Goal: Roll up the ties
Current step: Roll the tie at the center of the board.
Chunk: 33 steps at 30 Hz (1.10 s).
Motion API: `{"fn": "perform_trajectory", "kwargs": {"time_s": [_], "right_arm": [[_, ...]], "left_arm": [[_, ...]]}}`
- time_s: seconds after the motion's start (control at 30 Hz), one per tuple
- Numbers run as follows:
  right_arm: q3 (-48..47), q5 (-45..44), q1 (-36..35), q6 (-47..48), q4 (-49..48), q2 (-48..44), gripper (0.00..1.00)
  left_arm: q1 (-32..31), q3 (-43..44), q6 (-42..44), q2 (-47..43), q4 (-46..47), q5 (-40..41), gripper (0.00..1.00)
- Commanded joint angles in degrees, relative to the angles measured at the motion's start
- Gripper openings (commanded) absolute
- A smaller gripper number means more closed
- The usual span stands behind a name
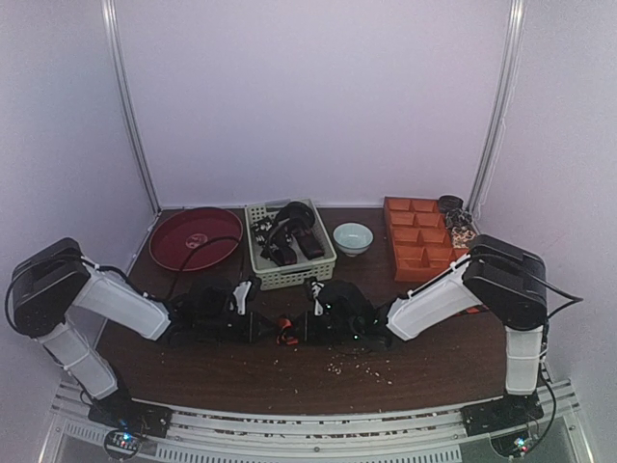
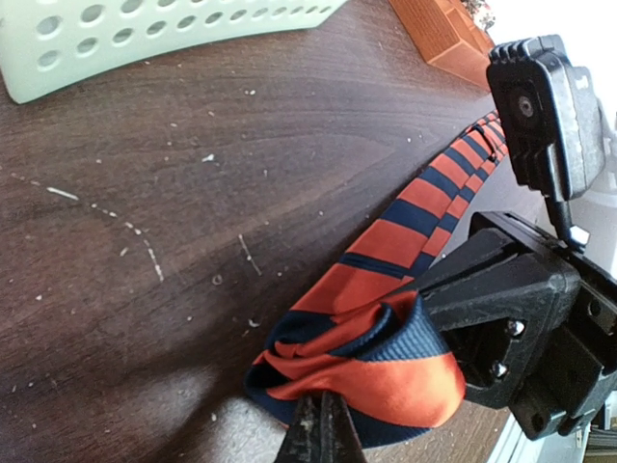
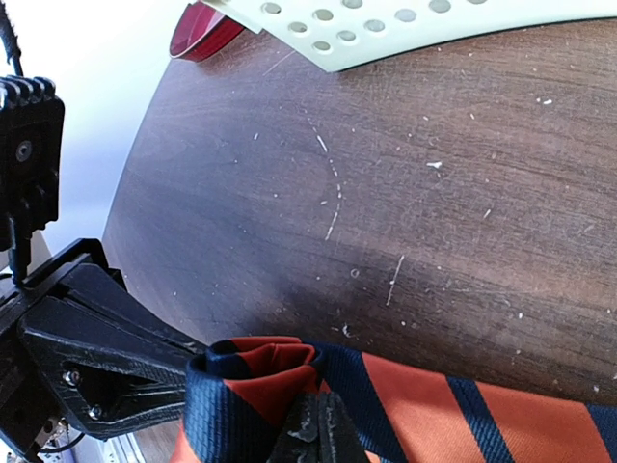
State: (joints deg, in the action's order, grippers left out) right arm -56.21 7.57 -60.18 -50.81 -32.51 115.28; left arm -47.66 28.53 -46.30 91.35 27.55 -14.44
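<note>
The orange-and-navy striped tie [image 2: 386,376] lies partly rolled mid-counter [image 2: 193,193], at 6 o'clock of the pale basket [image 2: 145,39]. The left tool [image 2: 320,436] pinches the roll from 9 o'clock, its jaws narrow on the fabric, and the right tool [image 3: 313,434] clamps it from 3 o'clock. The flat tail runs past the right tool toward 3 o'clock.

The left arm [image 1: 116,301] and right arm [image 1: 434,301] both fold down low and reach inward, forearms nearly level. The left gripper [image 1: 253,323] and right gripper [image 1: 305,325] face each other almost tip to tip. Each has its jaws pressed together, pinching the rolled end of the striped tie [image 2: 386,381].
</note>
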Motion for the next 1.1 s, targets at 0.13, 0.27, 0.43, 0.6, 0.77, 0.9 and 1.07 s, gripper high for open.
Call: {"fn": "perform_trajectory", "kwargs": {"time_s": [0.13,0.27,0.43,0.6,0.77,0.9,1.07], "right_arm": [[3.21,-0.82,1.38,-0.46,-1.34,-1.39,0.04],[3.69,-3.24,1.82,0.28,2.51,-3.47,0.09],[5.48,-6.06,2.38,0.24,5.08,-6.30,0.14],[7.26,-7.80,2.52,-0.12,5.95,-10.78,0.26],[7.09,-5.67,2.47,-0.97,5.11,-11.71,0.39],[4.94,-4.35,2.52,-1.23,6.35,-8.79,0.43],[1.70,-1.76,2.52,-0.72,7.90,-5.04,0.37]], "left_arm": [[-0.65,2.54,1.91,1.34,-0.20,-0.14,0.00],[-0.68,3.54,2.54,1.91,-1.47,0.44,0.00],[-0.73,4.85,2.74,2.59,-1.87,0.20,0.00],[-0.78,6.37,3.49,3.86,-3.11,0.21,0.00],[-1.03,7.59,3.78,5.60,-3.12,0.54,0.00],[-1.43,8.74,4.11,6.95,-3.38,0.59,0.00],[-1.81,9.29,4.52,8.04,-3.92,1.33,0.00]]}}
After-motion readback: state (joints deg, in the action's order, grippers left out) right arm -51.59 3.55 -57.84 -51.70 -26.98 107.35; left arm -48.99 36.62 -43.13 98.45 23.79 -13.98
